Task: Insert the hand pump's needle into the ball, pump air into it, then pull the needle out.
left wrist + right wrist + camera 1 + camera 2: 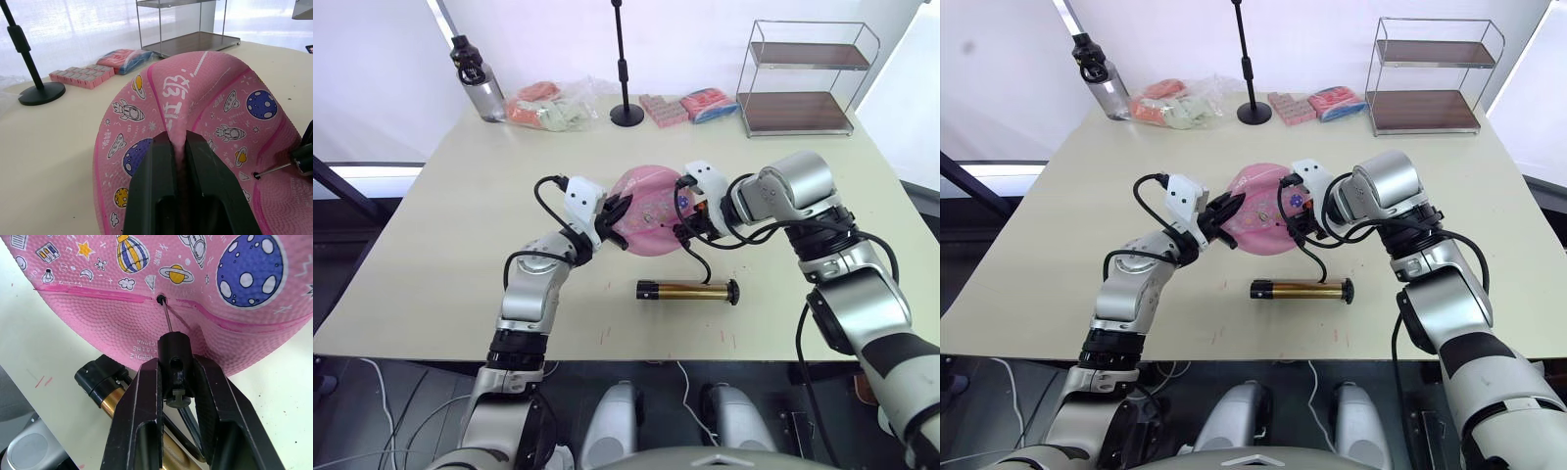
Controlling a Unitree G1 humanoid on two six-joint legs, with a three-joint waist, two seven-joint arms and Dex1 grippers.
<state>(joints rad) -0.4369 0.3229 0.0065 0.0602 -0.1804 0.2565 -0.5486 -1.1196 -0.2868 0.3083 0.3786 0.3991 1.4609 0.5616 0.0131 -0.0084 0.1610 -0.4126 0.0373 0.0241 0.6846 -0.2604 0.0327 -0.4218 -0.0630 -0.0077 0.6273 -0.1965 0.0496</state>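
Pinching a fold of the ball [205, 112], left gripper [180, 147], right gripper [176, 382] jaws clamping the needle [167, 322] fitting at the valve.

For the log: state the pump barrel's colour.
Gold-bronze metal with black end caps; the hand pump shows best in the left eye view.

Ball [646, 223]: pink, grooved seams, cartoon space stickers, deflated and folded, raised off the table at mid-table. Needle [167, 318]: thin metal pin on a black fitting, tip seated in the ball's valve hole. Pump [688, 291]: gold-bronze cylinder with black end caps, lying flat on the table just in front of the ball; thin black hose runs up toward the needle.
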